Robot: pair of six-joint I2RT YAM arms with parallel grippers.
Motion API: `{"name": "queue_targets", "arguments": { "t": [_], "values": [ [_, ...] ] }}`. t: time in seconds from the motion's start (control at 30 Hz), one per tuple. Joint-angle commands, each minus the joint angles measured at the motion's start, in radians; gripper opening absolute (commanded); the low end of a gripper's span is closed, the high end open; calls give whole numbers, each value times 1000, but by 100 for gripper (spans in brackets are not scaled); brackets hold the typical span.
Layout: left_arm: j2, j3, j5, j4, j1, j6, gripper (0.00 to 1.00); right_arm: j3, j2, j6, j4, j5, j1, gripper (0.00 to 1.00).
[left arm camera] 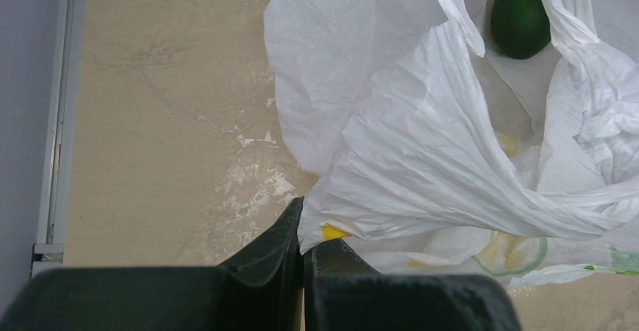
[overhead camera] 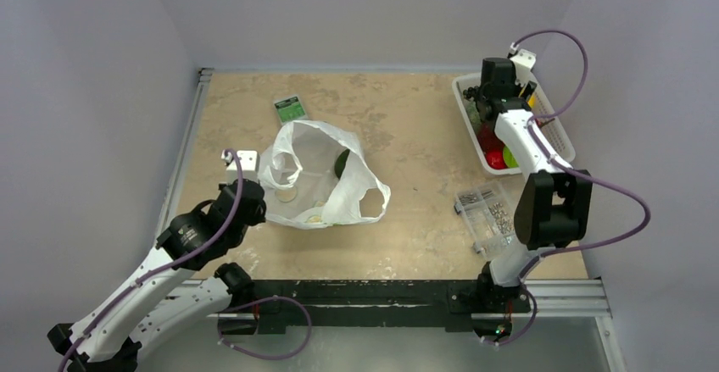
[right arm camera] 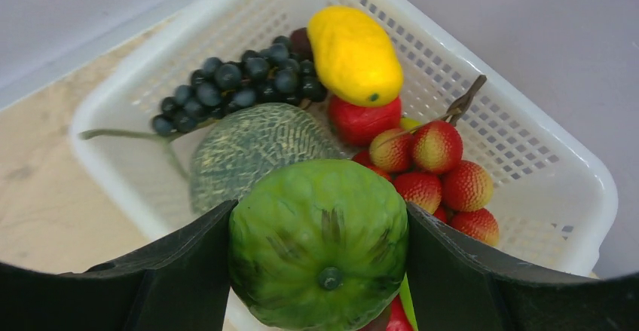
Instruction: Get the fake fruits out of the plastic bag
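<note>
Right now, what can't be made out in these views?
- Top view: right gripper and its green fruit, hidden behind its own wrist over the basket.
- Left wrist view: pale yellow shapes under the plastic bag, blurred by film; fruit or print unclear.
- Right wrist view: basket floor beneath the held fruit.

I log white plastic bag [left arm camera: 392,135], faint green print, dark green fruit [left arm camera: 520,14], mottled beige worktop [overhead camera: 407,143], streaked green fruit [right arm camera: 320,240].

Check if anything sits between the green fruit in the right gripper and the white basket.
Nothing visible. The right gripper holds the green fruit over the white basket; beneath lie only fruits already inside, like the netted melon, so it would likely land on those.
</note>
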Motion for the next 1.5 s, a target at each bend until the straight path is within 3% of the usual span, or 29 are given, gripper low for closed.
{"name": "queue_targets", "arguments": {
  "t": [0.0, 0.23, 0.6, 0.8, 1.13, 1.47],
  "values": [
    [-7, 25, -14, 1, -15, -19, 0, 81, 63, 17, -25, 27, -57, 6],
    [-14, 26, -13, -3, -33, -21, 0, 93, 124, 19, -39, 5, -82, 29],
    [-36, 24, 28, 9, -37, -15, 0, 151, 184, 40, -73, -60, -82, 81],
    [-36, 23, 36, 11, -37, -15, 0, 278, 254, 32, -139, -41, -83, 98],
    [-25, 20, 57, 18, -40, -10, 0, 361, 284, 8, -212, -65, -82, 99],
    [-35, 23, 30, 3, -63, -19, 0, 403, 220, -69, -221, 29, -113, 99]
  ]
}}
